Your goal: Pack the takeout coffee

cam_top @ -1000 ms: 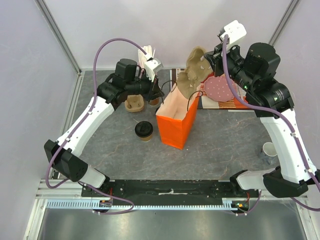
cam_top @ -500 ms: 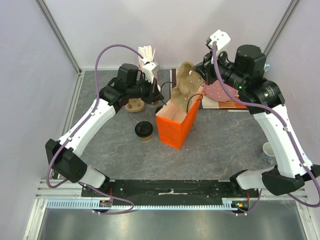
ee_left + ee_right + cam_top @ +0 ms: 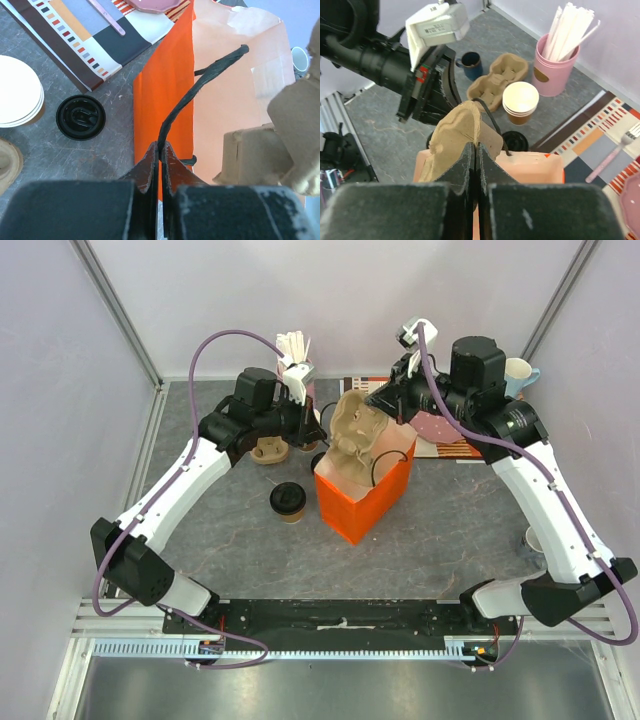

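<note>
Coffee point(image 3: 288, 500): brown cup, black lid, upright just left of bag point(image 3: 365, 502); bare desk point(image 3: 440, 530) in front. Left fingers point(image 3: 147, 165) pinch handle point(image 3: 200, 82); right fingers point(image 3: 465, 160) pinch carrier point(image 3: 452, 132).

We see the small brown paper cup with a round black plastic lid point(image 3: 288, 500) standing upright on the grey tabletop point(image 3: 440, 530), lid on, just left of the orange paper bag point(image 3: 362, 502).

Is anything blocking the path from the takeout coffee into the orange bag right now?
Yes. The cardboard cup carrier, pinched in the right tool, hangs at the orange bag's mouth and covers much of the opening. Nothing lies on the table between the takeout coffee and the bag. The left tool grips the bag's handle.
</note>
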Controlling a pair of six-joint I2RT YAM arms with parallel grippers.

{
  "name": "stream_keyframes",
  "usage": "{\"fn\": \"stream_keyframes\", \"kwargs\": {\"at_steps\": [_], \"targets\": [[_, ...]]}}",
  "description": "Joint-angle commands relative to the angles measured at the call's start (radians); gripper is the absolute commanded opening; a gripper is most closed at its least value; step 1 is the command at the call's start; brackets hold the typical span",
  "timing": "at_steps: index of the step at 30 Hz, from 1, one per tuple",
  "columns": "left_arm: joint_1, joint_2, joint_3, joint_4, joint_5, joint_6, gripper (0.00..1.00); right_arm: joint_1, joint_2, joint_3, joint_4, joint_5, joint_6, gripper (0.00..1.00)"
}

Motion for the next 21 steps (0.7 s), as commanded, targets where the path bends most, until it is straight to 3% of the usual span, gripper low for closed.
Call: {"fn": "stream_keyframes", "kwargs": {"at_steps": [1, 12, 21], "targets": [[-0.001, -0.026, 0.012, 0.024, -0.010, -0.012, 0.02, -0.002, -0.005, 0.056, 0.099, -0.075, 0.097, 0.00], [-0.001, -0.034, 0.016, 0.025, 0.000, -0.009, 0.02, -0.004, -0.005, 0.018, 0.112, 0.091, 0.126, 0.00], [-0.001, -0.037, 0.018, 0.025, 0.010, -0.012, 0.02, -0.002, -0.004, 0.015, 0.101, 0.359, 0.130, 0.00]]}}
